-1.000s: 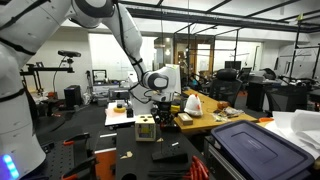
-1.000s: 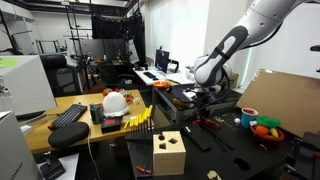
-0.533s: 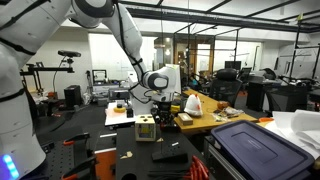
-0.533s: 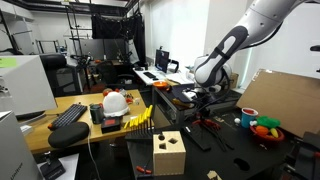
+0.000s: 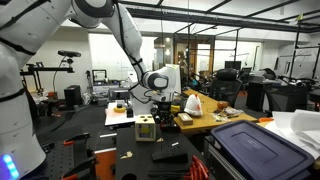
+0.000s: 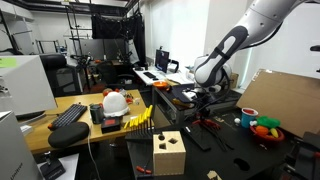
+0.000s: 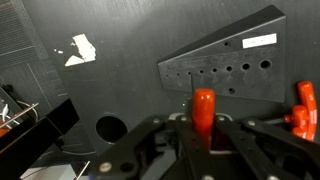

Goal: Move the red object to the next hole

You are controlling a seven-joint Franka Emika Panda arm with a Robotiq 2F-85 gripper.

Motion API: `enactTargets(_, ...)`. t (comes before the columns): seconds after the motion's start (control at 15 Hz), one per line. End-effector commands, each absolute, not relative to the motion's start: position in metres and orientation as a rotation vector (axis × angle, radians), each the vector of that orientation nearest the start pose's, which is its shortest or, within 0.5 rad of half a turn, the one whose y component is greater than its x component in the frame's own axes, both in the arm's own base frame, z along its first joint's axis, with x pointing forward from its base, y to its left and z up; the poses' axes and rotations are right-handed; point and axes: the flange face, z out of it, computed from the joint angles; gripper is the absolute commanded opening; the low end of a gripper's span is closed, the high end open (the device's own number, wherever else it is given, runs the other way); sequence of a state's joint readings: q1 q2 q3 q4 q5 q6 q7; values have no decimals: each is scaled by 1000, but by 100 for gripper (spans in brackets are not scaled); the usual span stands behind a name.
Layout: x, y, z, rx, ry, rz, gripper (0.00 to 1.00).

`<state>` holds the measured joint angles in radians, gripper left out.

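Note:
In the wrist view my gripper [image 7: 203,128] is shut on the red handle of a hex key that stands up between the fingers. Just beyond it lies a dark grey wedge-shaped block [image 7: 225,60] with a row of several holes [image 7: 228,72]. A second red object [image 7: 304,108] sits at the right edge. In both exterior views the gripper [image 5: 160,100] [image 6: 203,98] hangs low over the black table; the block can be made out there too.
A wooden cube with holes [image 5: 146,127] [image 6: 168,152] stands on the black table. A dark bin [image 5: 250,145], a bowl of colourful items [image 6: 266,130], a keyboard [image 6: 68,114] and clutter surround the area. A round hole [image 7: 111,127] and white paper scrap [image 7: 80,48] mark the tabletop.

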<state>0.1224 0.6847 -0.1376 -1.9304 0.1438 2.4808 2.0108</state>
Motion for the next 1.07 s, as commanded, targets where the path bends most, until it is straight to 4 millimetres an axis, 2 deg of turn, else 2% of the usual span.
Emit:
enactTargets(0.0, 599, -5, 129, -1530, 2857, 110, 2)
enactTargets(0.6, 589, -1, 139, -1518, 2867, 104, 2)
enactTargets(1.0, 591, -3, 132, -1503, 2880, 95, 2)
